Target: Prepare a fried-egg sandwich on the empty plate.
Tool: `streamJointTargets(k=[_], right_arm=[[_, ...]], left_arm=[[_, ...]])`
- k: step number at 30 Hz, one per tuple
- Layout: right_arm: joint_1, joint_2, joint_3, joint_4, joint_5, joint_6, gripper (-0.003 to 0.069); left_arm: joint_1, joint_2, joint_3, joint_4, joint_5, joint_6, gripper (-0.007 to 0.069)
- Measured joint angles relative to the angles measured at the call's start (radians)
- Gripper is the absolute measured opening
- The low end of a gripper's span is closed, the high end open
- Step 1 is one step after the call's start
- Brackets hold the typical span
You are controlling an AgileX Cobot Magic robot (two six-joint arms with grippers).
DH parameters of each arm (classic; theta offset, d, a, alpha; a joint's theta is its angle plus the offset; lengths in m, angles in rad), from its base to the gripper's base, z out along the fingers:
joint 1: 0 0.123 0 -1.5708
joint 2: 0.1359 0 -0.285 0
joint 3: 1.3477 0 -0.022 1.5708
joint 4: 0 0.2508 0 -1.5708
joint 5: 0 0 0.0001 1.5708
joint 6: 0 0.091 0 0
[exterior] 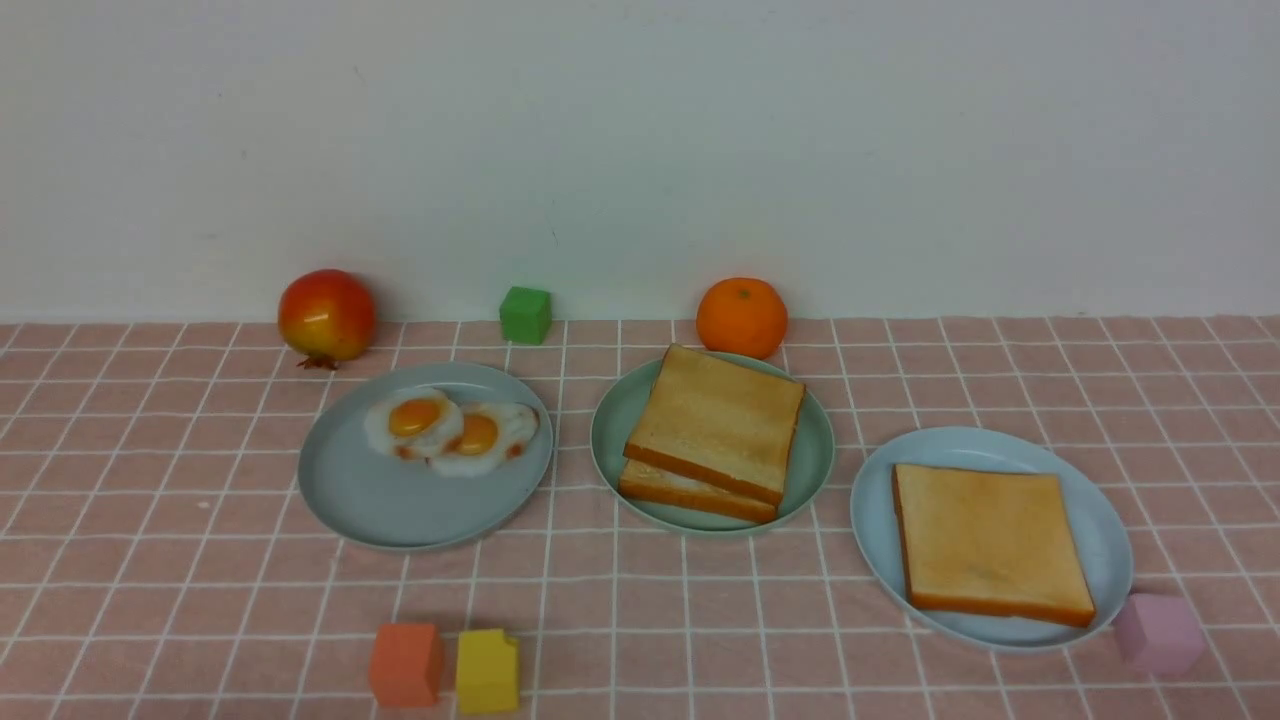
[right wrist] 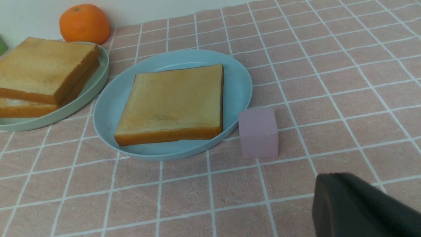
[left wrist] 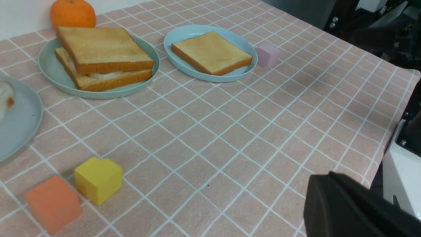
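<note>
The fried-egg sandwich stands on the mint-green plate [exterior: 610,430] at the table's middle. Its top toast slice [exterior: 718,420] lies skewed over the lower slice [exterior: 690,492]. A strip of egg white [left wrist: 105,75] shows between them in the left wrist view. The plate also shows in the right wrist view [right wrist: 82,95]. Neither gripper shows in the front view. The left gripper [left wrist: 324,184] and the right gripper [right wrist: 332,184] each show as one dark mass with no gap, empty, well above the near tablecloth, far from the sandwich.
A pale blue-grey plate [exterior: 400,510] on the left holds two fried eggs [exterior: 450,428]. Another on the right [exterior: 880,520] holds one toast slice [exterior: 990,540]. A red fruit [exterior: 326,315], green cube [exterior: 525,314] and orange [exterior: 741,317] line the wall. Orange [exterior: 405,663], yellow [exterior: 487,668] and pink [exterior: 1158,632] cubes sit near the front.
</note>
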Motion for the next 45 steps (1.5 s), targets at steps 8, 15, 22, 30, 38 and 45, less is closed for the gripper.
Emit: streamJointTargets(k=[8,15,22,30,38,45], right_arm=[[0.000,0.000,0.000,0.000,0.000,0.000,0.0025],[0.000,-0.001,0.000,0.000,0.000,0.000,0.0032],[0.000,-0.001,0.000,0.000,0.000,0.000,0.0034],[0.000,-0.001,0.000,0.000,0.001,0.000,0.0048],[0.000,-0.001,0.000,0.000,0.001,0.000,0.0060],[0.000,-0.001,0.000,0.000,0.001,0.000,0.0076]], left_arm=[[0.000,0.000,0.002,0.001,-0.008,0.000,0.0013],[0.083,-0.038,0.040,0.197,-0.133,-0.159,0.0013],[0.451,-0.193,0.217,0.452,-0.209,-0.463,0.0013],[0.567,-0.192,0.333,0.454,-0.162,-0.630,0.0013],[0.567,-0.192,0.333,0.454,-0.162,-0.640,0.0013],[0.567,-0.192,0.333,0.454,-0.162,-0.640,0.0013]])
